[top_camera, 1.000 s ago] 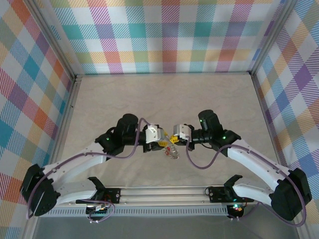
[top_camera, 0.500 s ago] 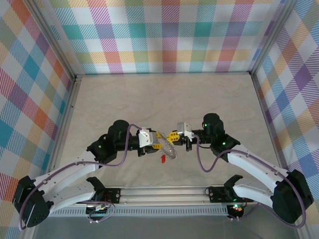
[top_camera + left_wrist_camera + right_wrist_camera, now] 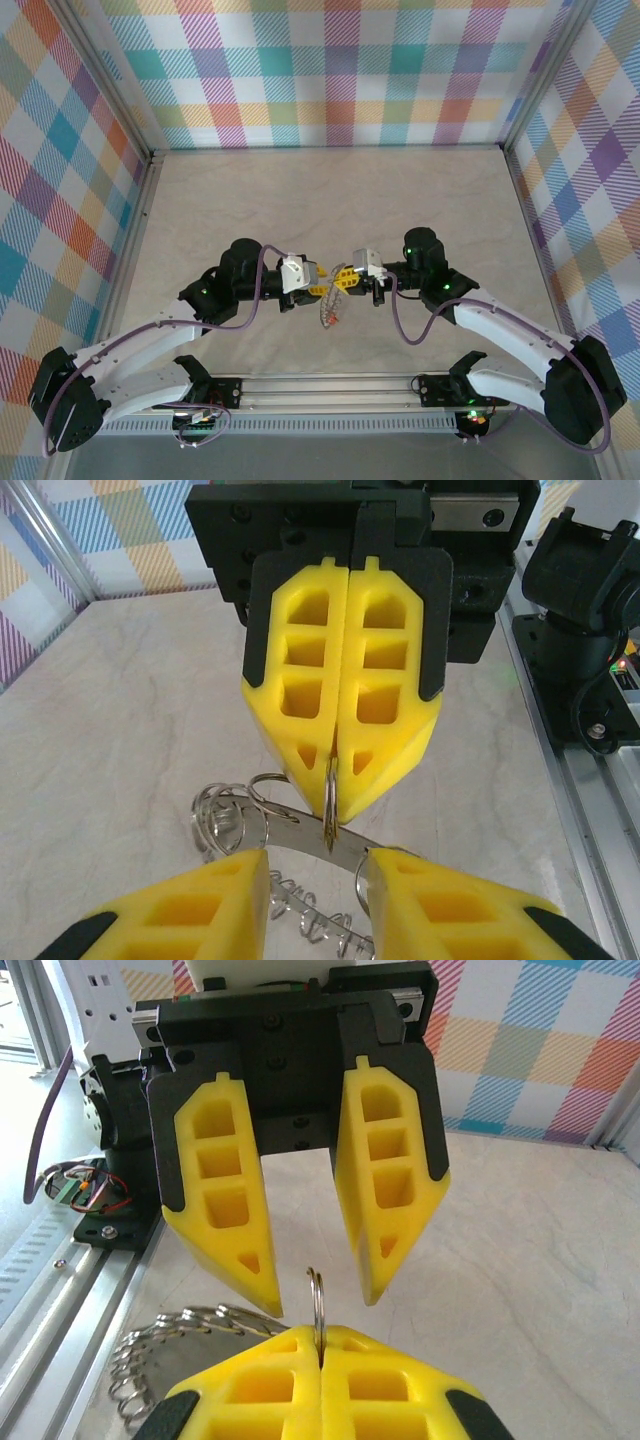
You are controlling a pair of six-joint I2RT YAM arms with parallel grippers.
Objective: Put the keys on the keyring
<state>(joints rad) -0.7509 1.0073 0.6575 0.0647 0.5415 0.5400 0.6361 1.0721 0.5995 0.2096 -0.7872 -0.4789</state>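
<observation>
In pinch of R hand (image 3: 320,1338) sits keyring (image 3: 317,1300), keys (image 3: 305,922) below.

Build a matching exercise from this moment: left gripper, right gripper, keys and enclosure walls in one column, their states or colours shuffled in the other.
Column one:
1. left gripper
2. right gripper
3. keys
4. enclosure walls

Column two:
A. pinching the keyring
B. multicoloured plaid
C. jaws apart, holding nothing
D. silvery, hanging in a curved strand

Pairs: 1-C, 2-A, 3-D, 4-B
</observation>
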